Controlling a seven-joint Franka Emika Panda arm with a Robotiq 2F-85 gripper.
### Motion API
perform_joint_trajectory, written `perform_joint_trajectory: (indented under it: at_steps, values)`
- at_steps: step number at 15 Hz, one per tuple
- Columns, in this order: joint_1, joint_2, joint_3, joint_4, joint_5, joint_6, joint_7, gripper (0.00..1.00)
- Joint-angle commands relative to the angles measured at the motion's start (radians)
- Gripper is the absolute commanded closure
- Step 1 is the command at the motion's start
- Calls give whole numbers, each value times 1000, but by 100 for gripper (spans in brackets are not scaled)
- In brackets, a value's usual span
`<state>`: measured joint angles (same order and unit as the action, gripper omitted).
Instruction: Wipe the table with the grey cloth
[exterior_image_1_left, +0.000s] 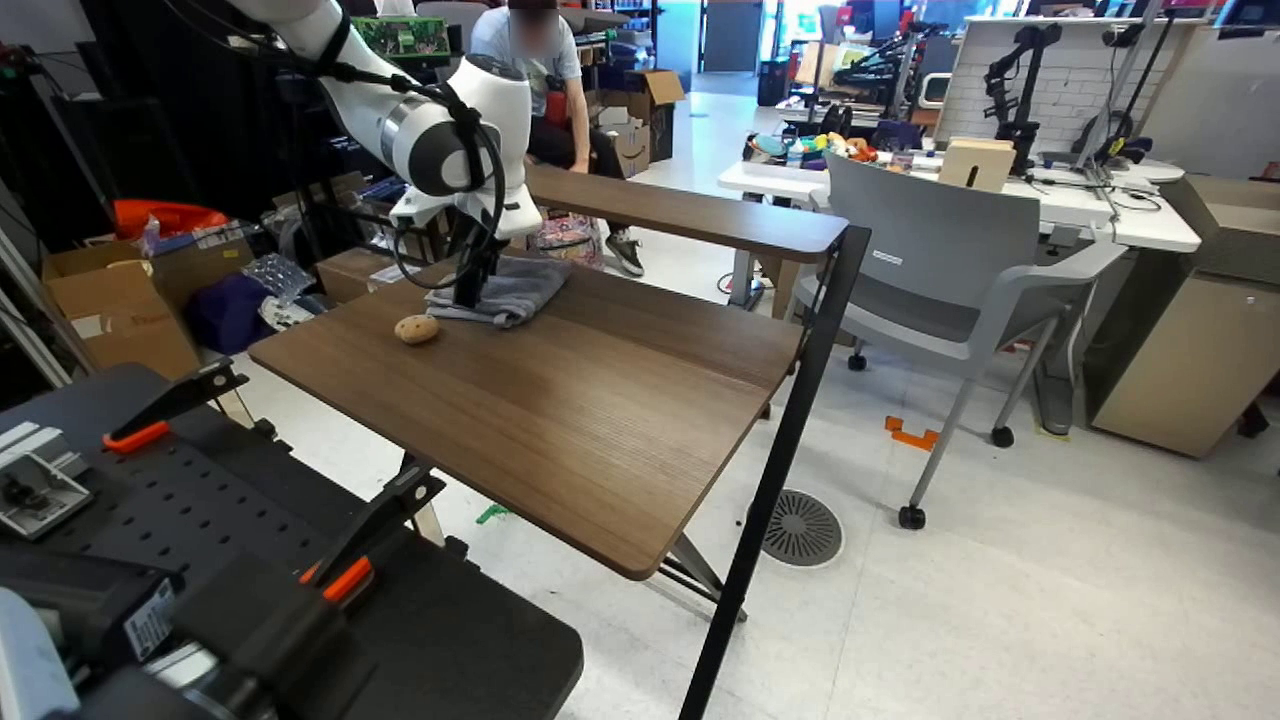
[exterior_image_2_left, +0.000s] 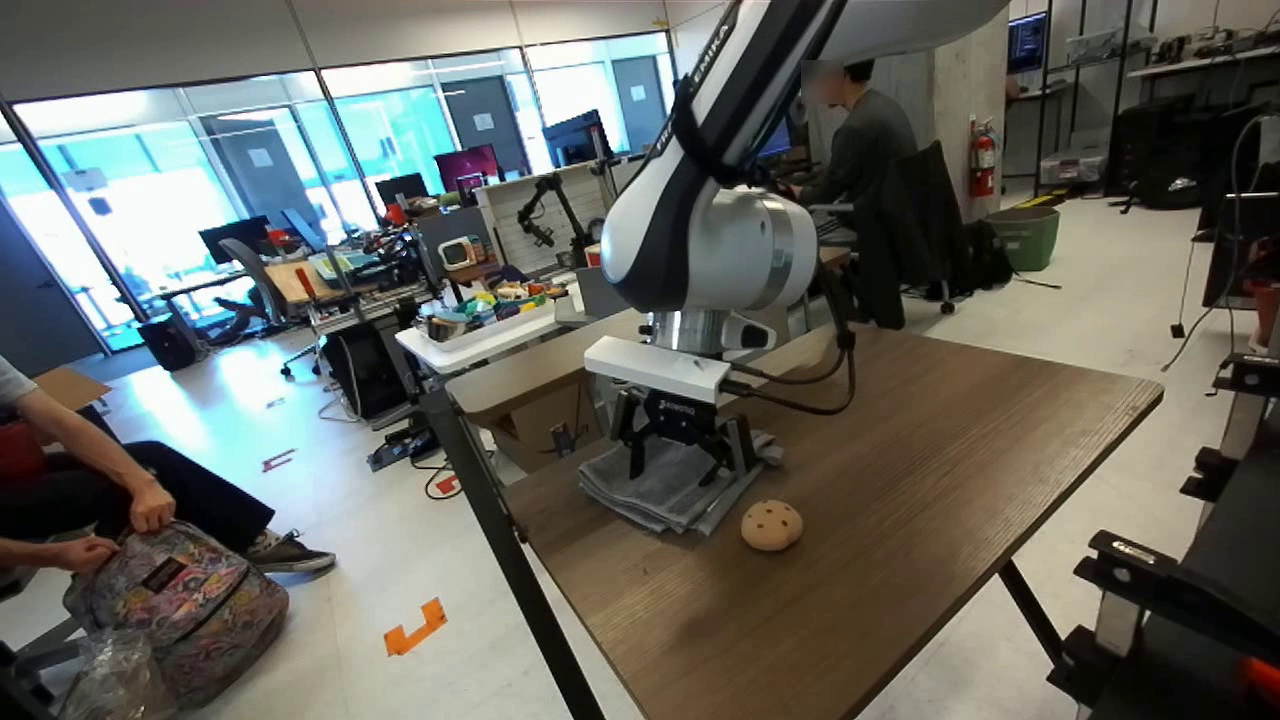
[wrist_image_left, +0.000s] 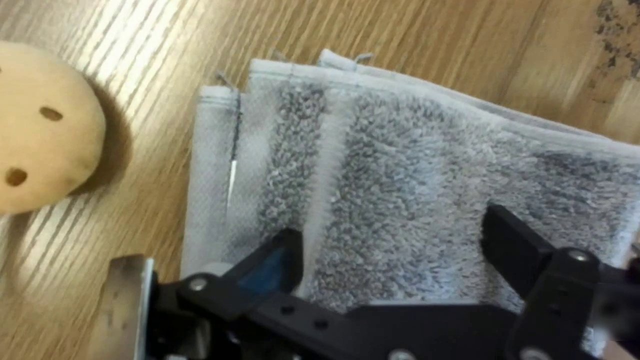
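Observation:
The grey cloth (exterior_image_1_left: 530, 288) lies folded on the brown wood-grain table (exterior_image_1_left: 600, 400), towards one end. It also shows in an exterior view (exterior_image_2_left: 640, 500) and in the wrist view (wrist_image_left: 400, 150), with layered edges and a raised crease. My gripper (exterior_image_2_left: 675, 474) points down over the cloth. In the wrist view the gripper (wrist_image_left: 395, 230) is open, its fingers wide apart with only the cloth's surface between them. The fingertips are at or just above the cloth; I cannot tell whether they touch it. The gripper's body hides the cloth's near part in the wrist view.
A small tan round object (exterior_image_2_left: 771, 525) with dark holes sits on the table close beside the cloth. A raised shelf (exterior_image_1_left: 690, 210) runs along one table edge, with a black frame bar (exterior_image_1_left: 780, 460) at its end. A black bench with clamps (exterior_image_1_left: 360, 530) stands near the table.

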<state>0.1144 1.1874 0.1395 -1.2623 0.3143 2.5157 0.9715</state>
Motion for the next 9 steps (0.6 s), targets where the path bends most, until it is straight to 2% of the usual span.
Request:
perform_joint_trajectory:
  at_steps: [1,5,7,9]
  values:
    - [-8,14,-76,-5,7,20,13,0]
    - [-36,-10,-194,-71,-5,82,73,0]
    - [-39,-43,-260,-117,-30,30,116,0]
    - [-32,-107,-309,-202,-83,-44,93,0]
